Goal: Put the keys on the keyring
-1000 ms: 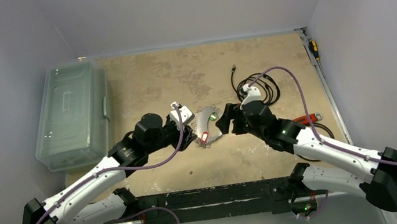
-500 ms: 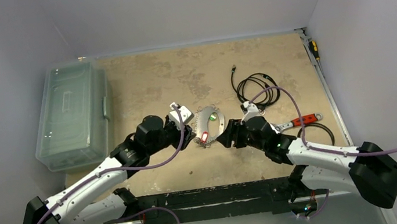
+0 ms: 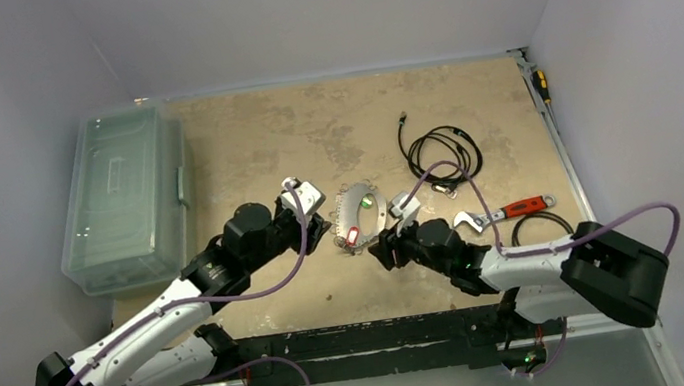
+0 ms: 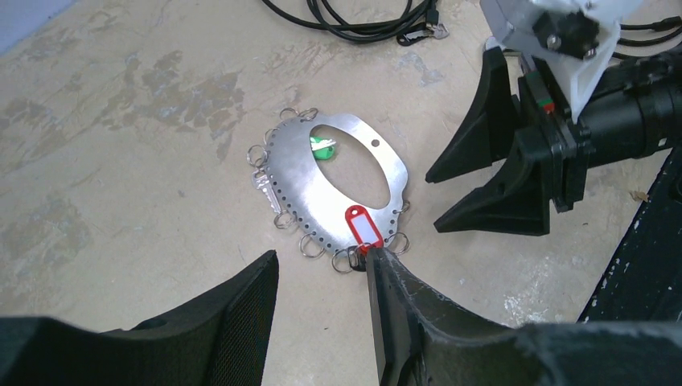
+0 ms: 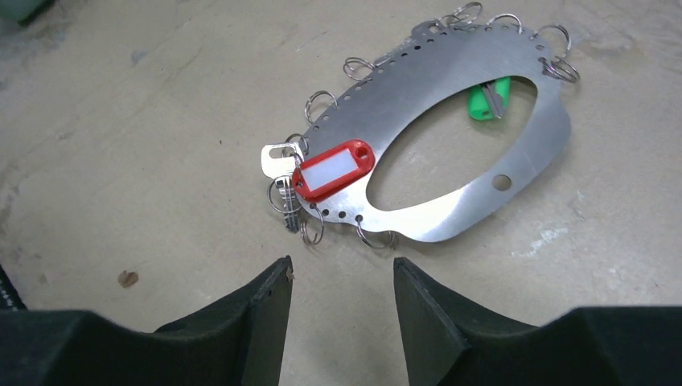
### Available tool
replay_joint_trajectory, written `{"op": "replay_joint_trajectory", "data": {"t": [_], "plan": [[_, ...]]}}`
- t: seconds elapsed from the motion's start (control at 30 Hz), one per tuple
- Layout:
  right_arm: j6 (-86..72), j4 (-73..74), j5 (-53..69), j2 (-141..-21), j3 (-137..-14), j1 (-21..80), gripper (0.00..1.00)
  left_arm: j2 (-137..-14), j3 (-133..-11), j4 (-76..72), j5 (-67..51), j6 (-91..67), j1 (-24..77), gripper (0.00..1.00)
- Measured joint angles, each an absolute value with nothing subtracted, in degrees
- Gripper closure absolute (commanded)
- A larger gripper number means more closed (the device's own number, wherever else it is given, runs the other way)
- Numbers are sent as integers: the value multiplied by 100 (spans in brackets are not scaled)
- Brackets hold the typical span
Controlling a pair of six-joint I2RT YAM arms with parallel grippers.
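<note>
We read this as robotics lab test cell, not home or shop. Two white-and-black arms, left arm (image 3: 136,333) and right arm (image 3: 530,263), bolted to black rail (image 3: 358,337) at bottom centre. Plain white walls (image 3: 312,5) box in worn beige table (image 3: 249,135) on three sides. Clear lidded storage box (image 3: 122,199) at left. Bench clutter, centre and right: keyring (image 3: 348,207), black cable (image 3: 439,154), red-handled wrench (image 3: 507,212), screwdriver (image 3: 539,84) at right edge.
</note>
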State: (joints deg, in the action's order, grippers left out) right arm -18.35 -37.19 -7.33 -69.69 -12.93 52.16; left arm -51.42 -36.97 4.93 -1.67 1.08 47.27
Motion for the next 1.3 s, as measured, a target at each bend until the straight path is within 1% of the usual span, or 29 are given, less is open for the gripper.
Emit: {"op": "replay_joint_trajectory", "data": {"t": [0.13,0.3,0.47,0.77,1.0,1.1,1.3], "plan": [[-1431,-4213,-862,-7568,-1288,5470,51,-5087,-3664,478,-126,115,4727,57],[-1125,-5004,-1072,-8206,-1192,5527,56,-5070,-3664,473,-123,115,4727,57],[-840,-5671,-1369,-8855,-1127,5610,56,-5061,-3664,460,-128,115,4727,58],[-412,-6257,-1809,-9196,-1133,5708,56,-5061,-3662,414,-134,117,4727,58],[-204,-6528,-1905,-9651,-1319,5771,57,-5061,-3662,403,-150,117,4727,58],[-123,-6637,-1903,-9717,-1319,5776,58,-5061,-3662,399,-150,119,4727,58],[113,-6812,-1905,-9826,-1319,5837,66,-5061,-3662,399,-150,119,4727,59]]}}
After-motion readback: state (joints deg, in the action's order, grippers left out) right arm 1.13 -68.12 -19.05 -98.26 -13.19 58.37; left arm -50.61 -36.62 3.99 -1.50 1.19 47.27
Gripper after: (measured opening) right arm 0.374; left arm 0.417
